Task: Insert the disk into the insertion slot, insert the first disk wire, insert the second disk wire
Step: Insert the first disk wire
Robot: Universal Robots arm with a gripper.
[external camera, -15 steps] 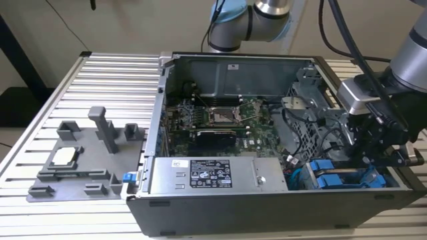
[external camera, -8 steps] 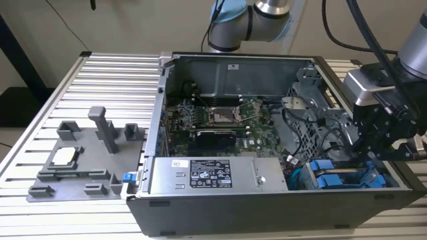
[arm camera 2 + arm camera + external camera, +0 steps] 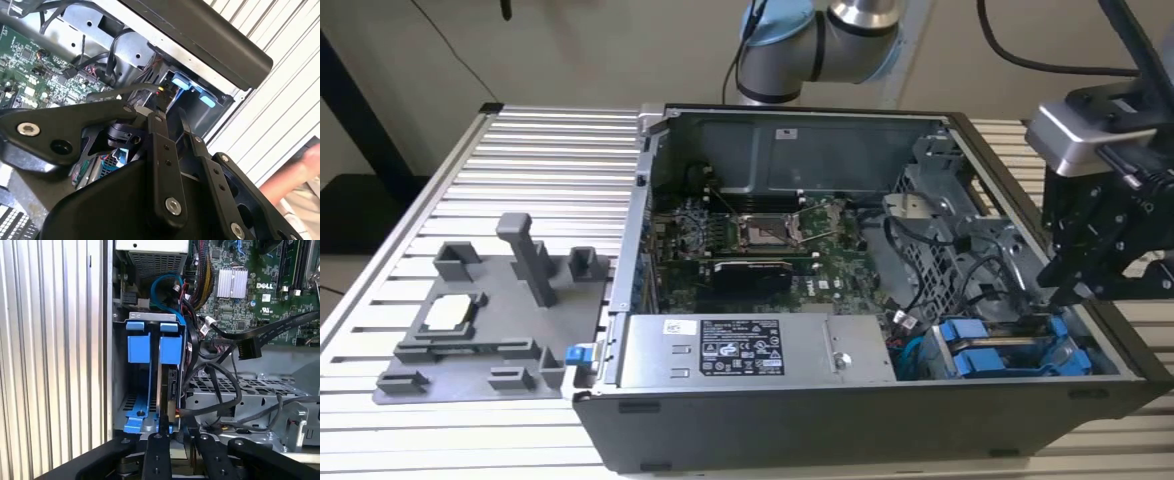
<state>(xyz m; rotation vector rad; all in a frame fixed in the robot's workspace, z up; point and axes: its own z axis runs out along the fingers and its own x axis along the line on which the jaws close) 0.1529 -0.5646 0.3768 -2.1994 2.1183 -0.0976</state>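
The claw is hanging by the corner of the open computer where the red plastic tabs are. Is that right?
Nearly. The tabs are blue, not red, as the first wrist view shows. The rest holds: in the exterior view, the claw hangs by that corner of the open computer.

Slatted table with open computer case and grey fixture

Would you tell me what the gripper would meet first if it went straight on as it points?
Probably the flat rectangular disk in its bright blue plastic carrier, seated in the grey sheet-metal insertion slot just ahead of the gripper, though depth is unclear.
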